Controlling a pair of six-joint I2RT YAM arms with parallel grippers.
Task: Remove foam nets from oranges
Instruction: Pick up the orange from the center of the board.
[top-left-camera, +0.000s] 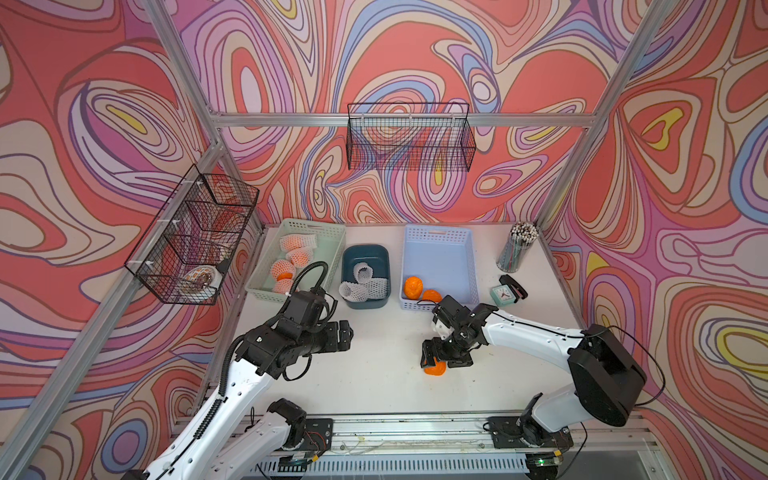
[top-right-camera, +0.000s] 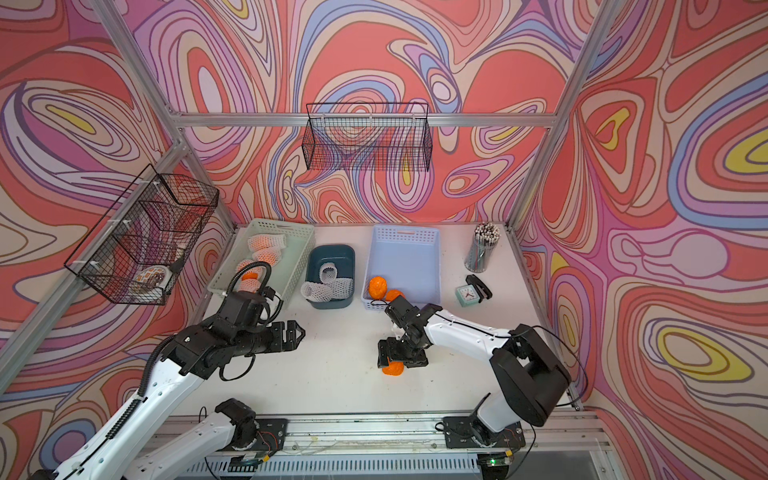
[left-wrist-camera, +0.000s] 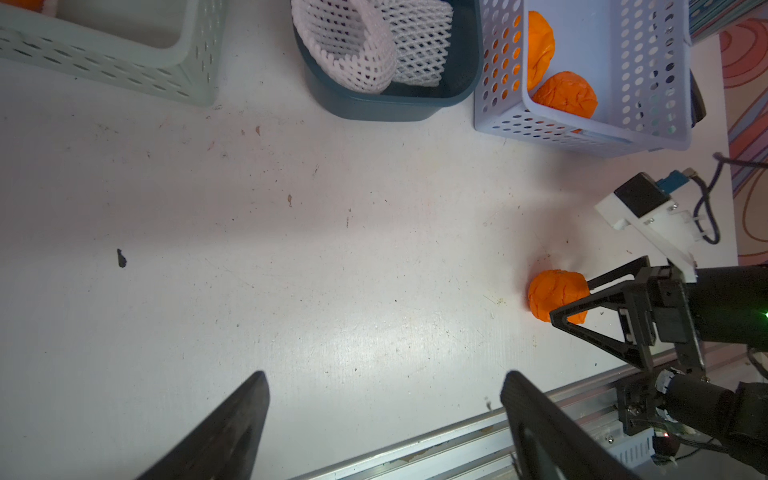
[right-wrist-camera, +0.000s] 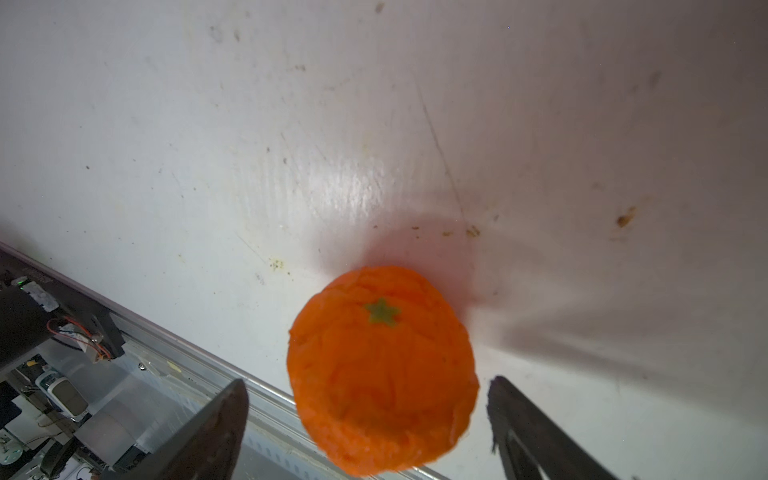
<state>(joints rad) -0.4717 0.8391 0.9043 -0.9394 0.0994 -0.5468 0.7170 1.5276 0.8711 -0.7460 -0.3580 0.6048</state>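
Overhead and wrist views of the workcell. My right gripper (right-wrist-camera: 368, 381) is lowered over a bare orange (top-left-camera: 435, 368) that rests on the white table (top-left-camera: 374, 390), toward the near edge and well apart from the baskets. My fingers (right-wrist-camera: 216, 419) straddle the fruit, one on each side. The right wrist view shows a gap between the peel and each finger, narrower on one side, so the jaws are parted and nothing is grasped. The green star-shaped calyx (right-wrist-camera: 382, 312) of this orange faces the wrist camera.

My left gripper (left-wrist-camera: 385, 374) hovers above bare table on my left side. Its jaws are spread wide with nothing between them, and they point across toward my right arm.

Along the back of the table, from left to right:
- A pale green basket (top-left-camera: 312, 226) holds netted oranges (top-left-camera: 291, 242), orange peel showing through the white mesh.
- A dark teal tub (top-left-camera: 365, 305) holds empty foam nets (top-left-camera: 362, 272), one of them leaning over its left rim.
- A light blue perforated basket (top-left-camera: 440, 257) holds two unwrapped oranges (top-left-camera: 414, 287), side by side in its near-left corner.
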